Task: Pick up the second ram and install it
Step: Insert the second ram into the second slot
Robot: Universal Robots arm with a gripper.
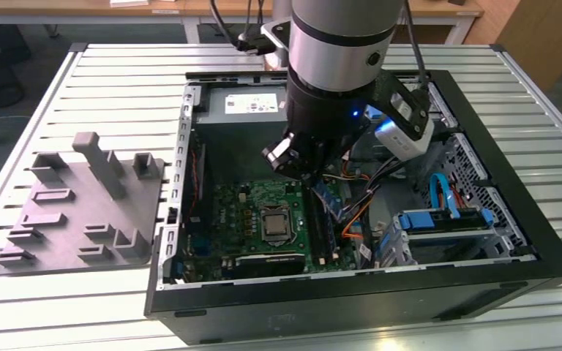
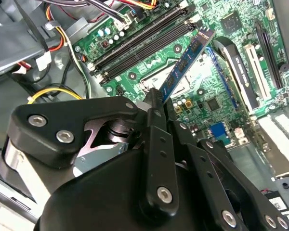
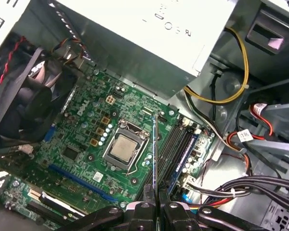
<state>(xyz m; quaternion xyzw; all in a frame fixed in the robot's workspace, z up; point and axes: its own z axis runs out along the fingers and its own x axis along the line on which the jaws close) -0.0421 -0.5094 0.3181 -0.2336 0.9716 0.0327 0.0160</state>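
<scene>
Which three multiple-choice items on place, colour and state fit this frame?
1. The flat grey plastic tray lies: A on the slatted metal table beside the open black computer case; B inside it; C on the floor.
2. The flat motherboard is: A red; B green; C white.
3. The thin dark memory stick is: A on the tray; B seated in a slot; C clamped in the gripper.
A: at the exterior view's left of the case. B: green in both wrist views. C: gripper pinches its end.
</scene>
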